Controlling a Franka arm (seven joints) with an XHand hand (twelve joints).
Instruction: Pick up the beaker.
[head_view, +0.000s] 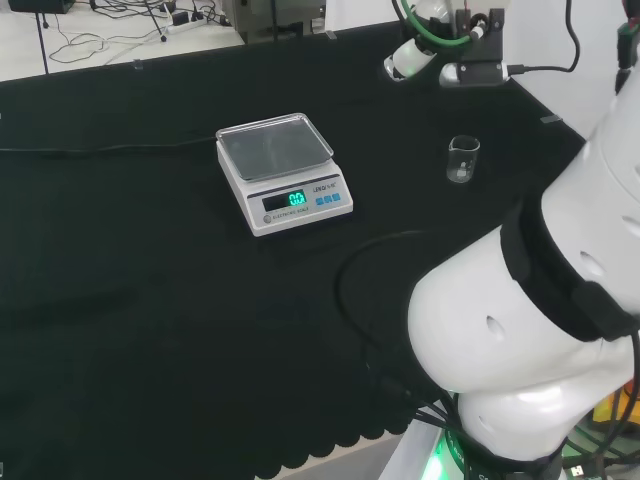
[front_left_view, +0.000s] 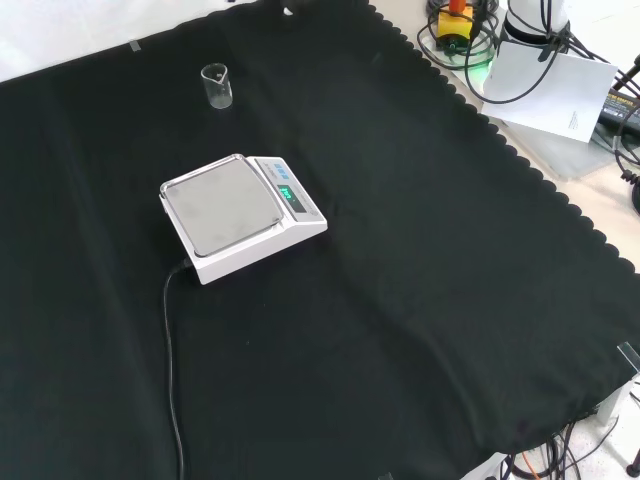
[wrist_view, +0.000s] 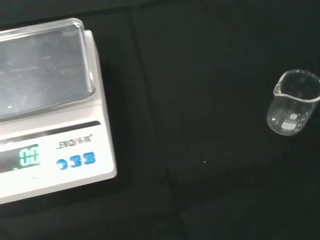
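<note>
- Beaker (head_view: 463, 159): one small clear glass piece, upright on the black cloth (head_view: 150, 300), apparently empty; pouring lip on the rim; faint print on the wall; stands apart from everything else, nothing touching it.
- Position, head view: at about 3 o'clock from the scale (head_view: 284, 171), well apart from it; front view: beaker (front_left_view: 217, 85) at about 12 o'clock from the scale (front_left_view: 240, 217), near the far edge of the cloth; wrist view: beaker (wrist_view: 292, 103) again well clear of the scale (wrist_view: 50, 105).
- Scale: white body, metal weighing pan bare, green lit display; a black cable (front_left_view: 172, 360) runs from it across the cloth toward 6 o'clock in the front view.
- Arm: large white links (head_view: 530, 330) at 4 o'clock in the head view.
- Hand: I cannot tell whether it is open or closed; judged not yet at the beaker, since the beaker stands free.
- Handling, as judgement: likely light, stiff, smooth and slippery; fragile if knocked or squeezed hard; easily tipped by a glancing touch, being small and empty.
- Where to hold, as judgement: round the cylindrical wall at mid-height, thumb opposite fingers; avoid the lip and the thin rim.
- Stage, as judgement: approach not yet made; lift not begun.
</note>
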